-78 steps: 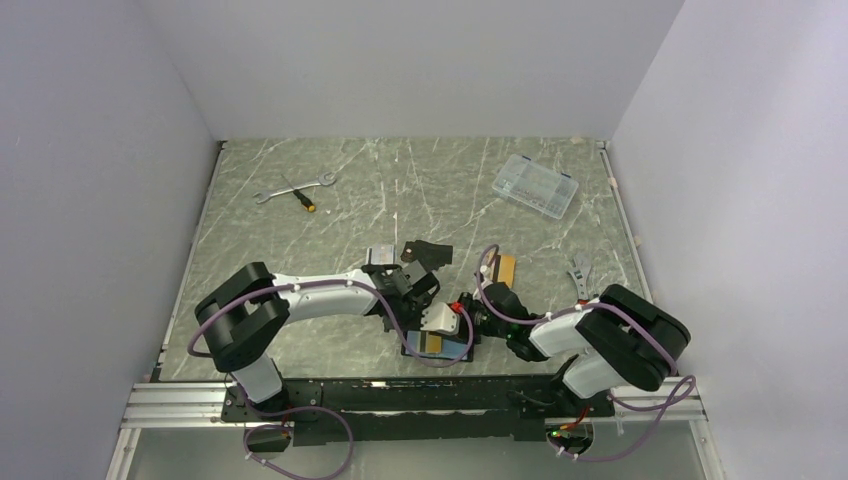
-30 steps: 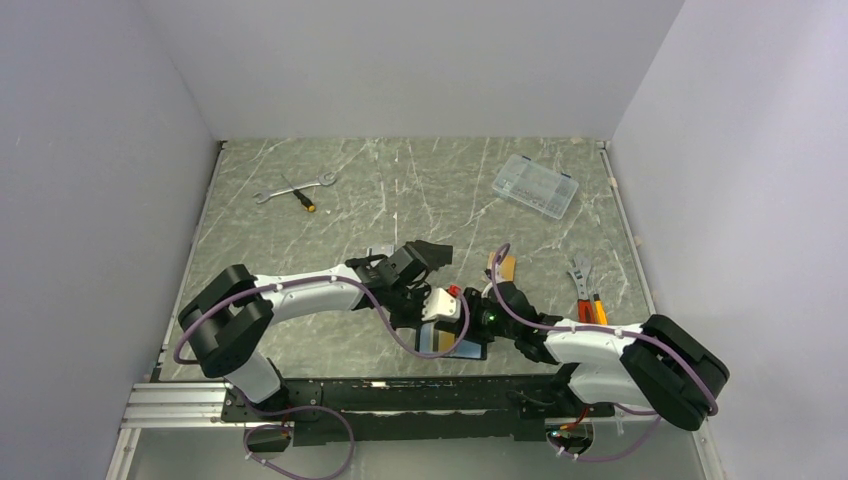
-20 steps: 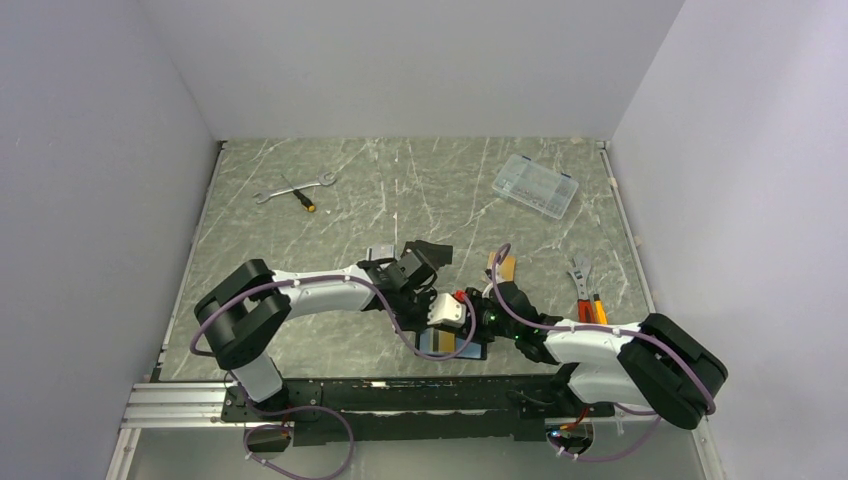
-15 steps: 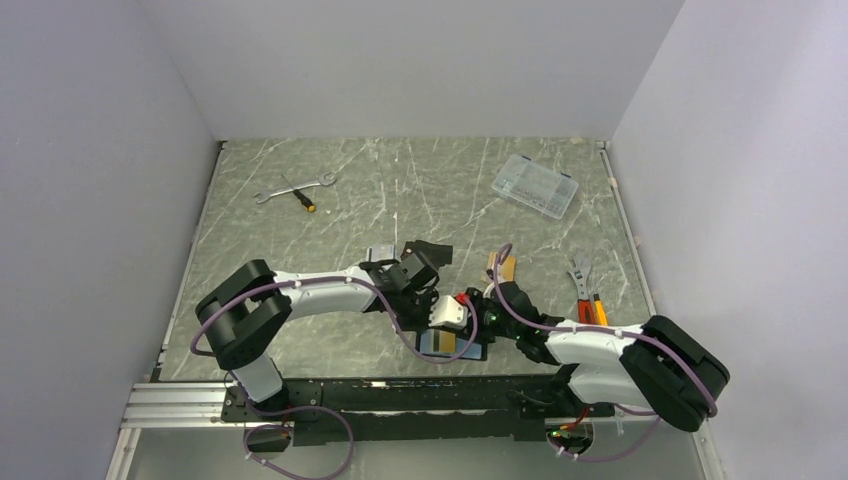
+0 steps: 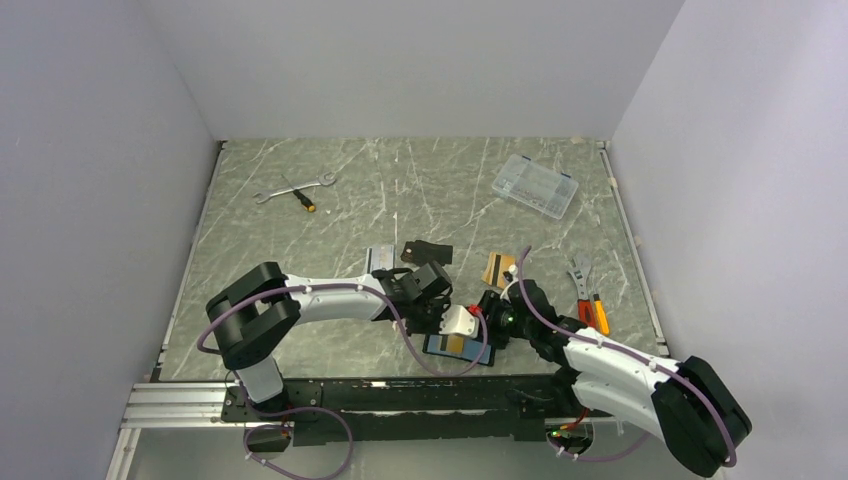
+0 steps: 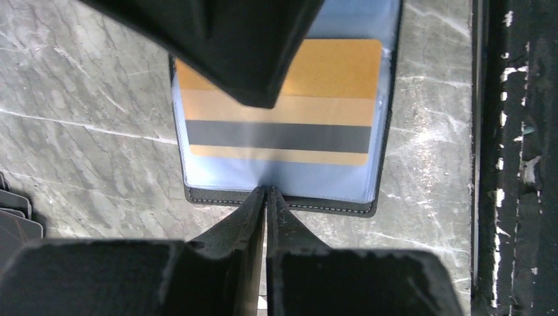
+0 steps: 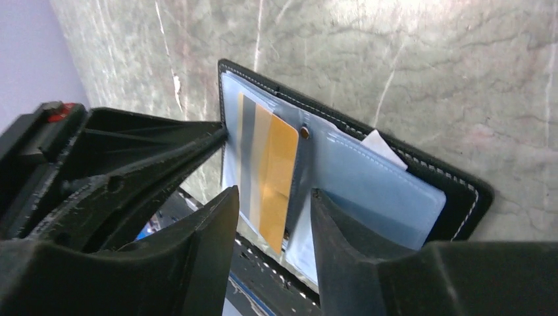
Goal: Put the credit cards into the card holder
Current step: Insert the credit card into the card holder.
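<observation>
The card holder lies open near the table's front edge, black outside and pale blue inside. One orange credit card with a black stripe sits under its clear sleeve. My left gripper is shut, its tips pinching the sleeve's edge at the holder's rim. The right gripper is open and straddles the near end of that card without touching it. A second orange card lies flat on the table behind the grippers.
A flat black piece and a small grey card lie behind the left arm. Pliers and an orange-handled tool are at the right, a clear plastic box at the back right, a wrench and screwdriver at the back left.
Both grippers and the card holder have shifted slightly right. The right arm has swung out to the right, uncovering more of the second orange card. The left jaws have closed further and the right jaws have opened.
</observation>
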You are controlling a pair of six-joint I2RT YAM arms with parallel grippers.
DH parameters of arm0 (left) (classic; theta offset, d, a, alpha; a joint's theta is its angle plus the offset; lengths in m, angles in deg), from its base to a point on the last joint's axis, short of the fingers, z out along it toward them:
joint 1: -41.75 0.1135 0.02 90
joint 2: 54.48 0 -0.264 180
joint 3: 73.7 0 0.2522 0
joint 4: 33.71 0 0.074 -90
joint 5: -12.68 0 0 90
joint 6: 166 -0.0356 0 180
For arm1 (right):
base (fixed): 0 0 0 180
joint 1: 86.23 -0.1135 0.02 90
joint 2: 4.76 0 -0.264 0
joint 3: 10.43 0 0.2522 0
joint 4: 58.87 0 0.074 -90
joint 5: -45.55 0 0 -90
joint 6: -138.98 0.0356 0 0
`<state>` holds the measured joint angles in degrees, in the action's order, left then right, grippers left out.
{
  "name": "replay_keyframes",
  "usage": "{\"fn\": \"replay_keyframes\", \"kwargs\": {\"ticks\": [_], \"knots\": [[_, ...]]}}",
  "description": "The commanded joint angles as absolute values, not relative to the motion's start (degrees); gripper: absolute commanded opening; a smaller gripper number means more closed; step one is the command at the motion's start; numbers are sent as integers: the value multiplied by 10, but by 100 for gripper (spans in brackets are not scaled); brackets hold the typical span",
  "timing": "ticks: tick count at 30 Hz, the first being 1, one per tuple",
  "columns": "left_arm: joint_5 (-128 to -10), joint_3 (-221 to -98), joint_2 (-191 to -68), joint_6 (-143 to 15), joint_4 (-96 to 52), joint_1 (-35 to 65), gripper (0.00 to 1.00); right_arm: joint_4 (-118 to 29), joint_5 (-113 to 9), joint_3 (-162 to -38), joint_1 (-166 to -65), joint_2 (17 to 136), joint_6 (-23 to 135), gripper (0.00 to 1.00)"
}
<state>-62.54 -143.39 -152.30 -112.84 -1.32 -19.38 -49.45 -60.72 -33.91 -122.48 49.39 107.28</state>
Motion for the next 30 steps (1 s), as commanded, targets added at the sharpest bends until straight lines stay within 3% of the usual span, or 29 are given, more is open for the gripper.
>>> {"fn": "replay_keyframes", "kwargs": {"ticks": [1,5,12,19,30], "knots": [[-663,-1423,-1556,-1133,15,-202,11,-412,-621,-359,-1223,485,1047,43],[-663,-1420,-1548,-1131,18,-202,11,-417,-623,-365,-1224,489,1047,34],[-653,-1432,-1529,-1123,36,-201,14,-432,-634,-391,-1226,512,1048,35],[-636,-1459,-1508,-1116,60,-167,15,-448,-625,-404,-1244,531,1063,28],[-601,-1465,-1466,-1112,84,-118,23,-466,-611,-473,-1271,630,1045,27]]}}
